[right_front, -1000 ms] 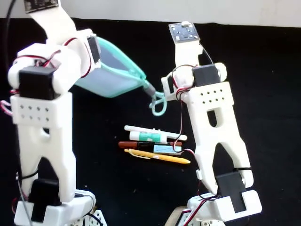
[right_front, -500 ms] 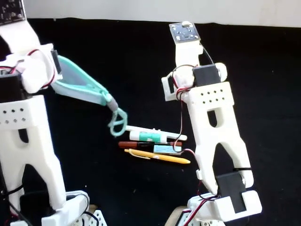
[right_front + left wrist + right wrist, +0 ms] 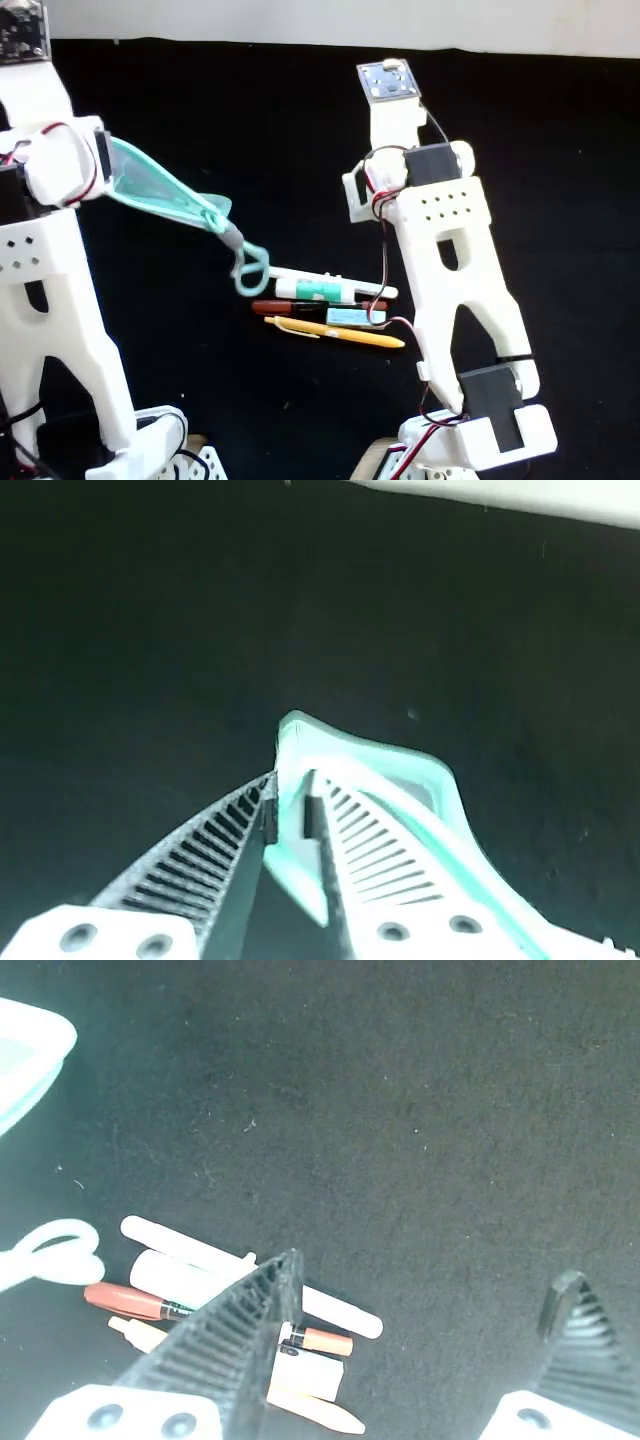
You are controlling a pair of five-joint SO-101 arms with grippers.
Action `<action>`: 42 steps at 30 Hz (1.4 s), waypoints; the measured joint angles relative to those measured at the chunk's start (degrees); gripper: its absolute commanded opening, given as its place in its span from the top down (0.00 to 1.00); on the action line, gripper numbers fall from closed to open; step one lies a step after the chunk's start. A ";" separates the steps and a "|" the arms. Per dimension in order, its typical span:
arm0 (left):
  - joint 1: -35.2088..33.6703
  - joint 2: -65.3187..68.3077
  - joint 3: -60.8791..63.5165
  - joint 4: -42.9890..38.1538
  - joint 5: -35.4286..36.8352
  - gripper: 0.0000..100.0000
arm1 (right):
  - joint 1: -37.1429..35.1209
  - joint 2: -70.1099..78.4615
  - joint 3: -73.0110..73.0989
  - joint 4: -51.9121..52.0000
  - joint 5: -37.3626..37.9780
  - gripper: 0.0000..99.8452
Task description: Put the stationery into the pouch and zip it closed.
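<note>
Left arm (image 3: 50,260): stands at the left edge of the high view, wrist raised over the black counter (image 3: 560,200).
Left jaws: drawn narrow, pinching one edge of the pouch between both fingers.
Pouch (image 3: 150,183): mint green, soft, with a paler see-through panel inside a thicker green border. It is held clear of the counter and slants down from the left jaws toward the stationery. Whether the zip is open cannot be told.
Zip pull (image 3: 232,238): grey, at the pouch's lower end. A pale green cord loop (image 3: 250,272) hangs from it, just beside the left tip of the white pen.
Stationery: lies on the counter in a tight row between the two arms, outside the pouch. From far to near: white pen (image 3: 330,280), white tube with a green band (image 3: 315,290), brown-red marker (image 3: 300,307), small white-and-blue block (image 3: 352,316), yellow pen (image 3: 340,333).
Right arm (image 3: 445,250): stands just right of the stationery.
Right jaws: spread wide, holding nothing, above the counter near the stationery.
</note>
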 measured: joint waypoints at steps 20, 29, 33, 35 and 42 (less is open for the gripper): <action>1.32 9.58 -3.08 2.29 -4.57 0.99 | 0.26 0.00 0.00 0.00 0.00 0.63; 4.31 6.59 -15.21 14.07 1.41 0.99 | 0.00 0.00 0.00 0.00 0.00 0.63; 3.87 6.51 -14.33 14.59 6.42 0.99 | 0.18 0.00 0.00 0.00 0.00 0.63; 2.90 6.51 -14.24 14.59 10.11 0.99 | 0.09 -0.97 0.26 0.00 0.00 0.63; -0.26 6.51 -15.21 14.59 25.32 0.99 | 0.00 -7.91 3.52 0.00 0.00 0.63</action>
